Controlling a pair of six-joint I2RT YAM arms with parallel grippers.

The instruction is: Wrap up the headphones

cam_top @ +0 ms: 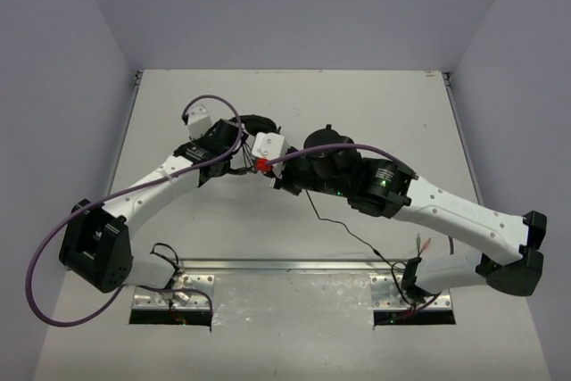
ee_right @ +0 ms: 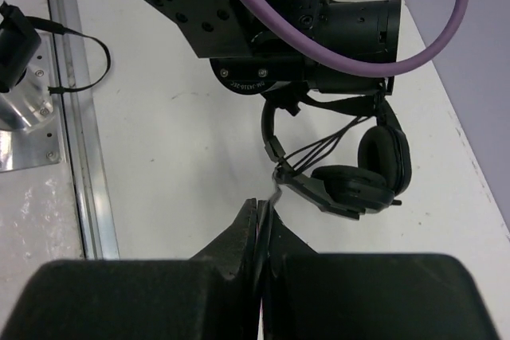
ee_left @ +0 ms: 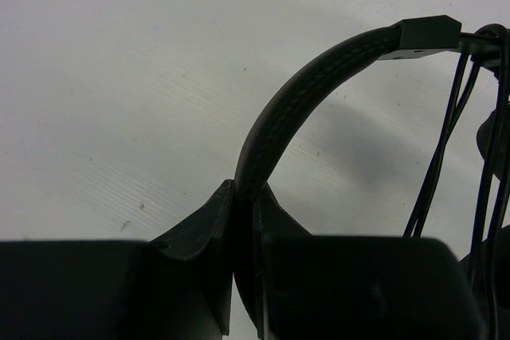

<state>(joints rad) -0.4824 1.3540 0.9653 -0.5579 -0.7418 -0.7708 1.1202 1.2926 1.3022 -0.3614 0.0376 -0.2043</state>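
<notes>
Left claw (ee_left: pixel 243 220) clamps headband (ee_left: pixel 295 101), right claw (ee_right: pixel 263 216) pinches cable (ee_right: pixel 319 149); best to pull it taut, wind toward earcups (ee_right: pixel 358 185) at 2 o'clock, avoid slack

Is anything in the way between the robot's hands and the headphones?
No, nothing visible is. The left gripper pinches the headband of the headphones, and the right gripper is shut on their thin cable.
</notes>
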